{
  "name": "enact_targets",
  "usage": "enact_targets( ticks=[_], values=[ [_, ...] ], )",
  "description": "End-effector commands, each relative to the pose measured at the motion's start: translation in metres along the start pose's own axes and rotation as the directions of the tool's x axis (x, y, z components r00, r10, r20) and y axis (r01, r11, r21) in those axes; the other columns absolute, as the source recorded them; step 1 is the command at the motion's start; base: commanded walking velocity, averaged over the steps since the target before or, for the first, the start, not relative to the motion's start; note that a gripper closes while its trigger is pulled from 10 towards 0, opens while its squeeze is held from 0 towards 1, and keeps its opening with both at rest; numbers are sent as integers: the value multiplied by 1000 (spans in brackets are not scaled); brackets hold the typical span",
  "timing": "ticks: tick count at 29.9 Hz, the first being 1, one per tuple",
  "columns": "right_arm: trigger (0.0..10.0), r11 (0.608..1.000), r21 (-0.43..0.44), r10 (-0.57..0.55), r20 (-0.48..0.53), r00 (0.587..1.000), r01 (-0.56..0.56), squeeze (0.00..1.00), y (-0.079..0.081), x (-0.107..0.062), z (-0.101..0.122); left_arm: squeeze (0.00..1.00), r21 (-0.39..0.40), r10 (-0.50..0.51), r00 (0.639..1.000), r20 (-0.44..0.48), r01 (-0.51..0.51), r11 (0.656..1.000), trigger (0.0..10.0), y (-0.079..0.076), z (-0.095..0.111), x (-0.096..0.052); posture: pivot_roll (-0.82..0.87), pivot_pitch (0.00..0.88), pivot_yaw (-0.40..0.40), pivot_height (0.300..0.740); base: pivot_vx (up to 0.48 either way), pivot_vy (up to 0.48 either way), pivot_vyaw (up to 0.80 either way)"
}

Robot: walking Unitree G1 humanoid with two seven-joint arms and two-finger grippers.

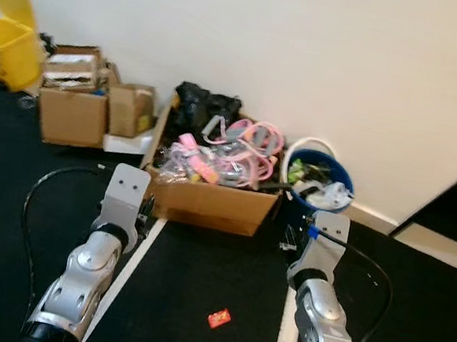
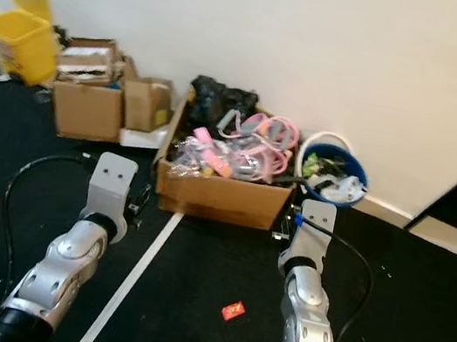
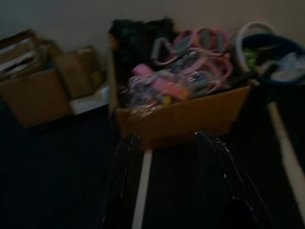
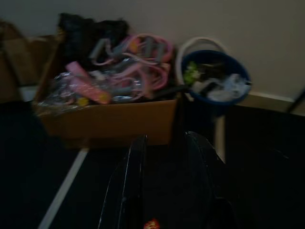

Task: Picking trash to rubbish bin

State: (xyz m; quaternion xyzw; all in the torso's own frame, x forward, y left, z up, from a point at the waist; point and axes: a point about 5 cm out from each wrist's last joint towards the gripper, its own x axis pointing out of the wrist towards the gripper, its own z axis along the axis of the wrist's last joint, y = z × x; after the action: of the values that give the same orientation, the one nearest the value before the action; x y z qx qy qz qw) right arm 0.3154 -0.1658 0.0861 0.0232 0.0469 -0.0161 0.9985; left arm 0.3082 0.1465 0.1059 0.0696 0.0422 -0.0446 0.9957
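Our left pincer reaches forward and low over the black floor, its two black fingers apart with nothing between them. Our right pincer is held the same way, fingers parted and empty. Both silver arms stretch forward side by side, bent slightly, their wrists just short of the big cardboard box.

Between the two arms, nearer to us than the wrists, one small red scrap of trash lies on the floor, closer to the right arm.

We count three cardboard boxes: the big one ahead, heaped with pink straps, clear wrapping and a black bag, and two smaller boxes to the far left. Just right of the big box stands one blue bucket with a white handle, holding scraps. At the far left stands one yellow bin, lid up.
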Motion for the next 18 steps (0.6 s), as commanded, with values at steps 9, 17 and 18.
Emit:
enact_targets(
  ticks=[9, 17, 18],
  values=[
    [10000, 1000, 15, -26, -33, 999, 27, 0, -5, -2, -7, 0, 7, -9, 1000, -14, 9, 1000, 10000, -1, -2, 0, -3, 135, -34, 740, 0, 0, -668],
    [10000, 1000, 15, -27, -33, 999, 27, 0, -5, -3, -7, 0, 9, -13, 1000, -15, 13, 1000, 10000, -1, -2, 0, -5, 134, -32, 740, 0, 0, -669],
    [10000, 1000, 15, -27, -33, 999, 27, 0, -5, -3, -7, 0, 9, -13, 1000, -16, 13, 1000, 10000, -1, -2, 0, -5, 134, -32, 740, 0, 0, -669]
  ],
)
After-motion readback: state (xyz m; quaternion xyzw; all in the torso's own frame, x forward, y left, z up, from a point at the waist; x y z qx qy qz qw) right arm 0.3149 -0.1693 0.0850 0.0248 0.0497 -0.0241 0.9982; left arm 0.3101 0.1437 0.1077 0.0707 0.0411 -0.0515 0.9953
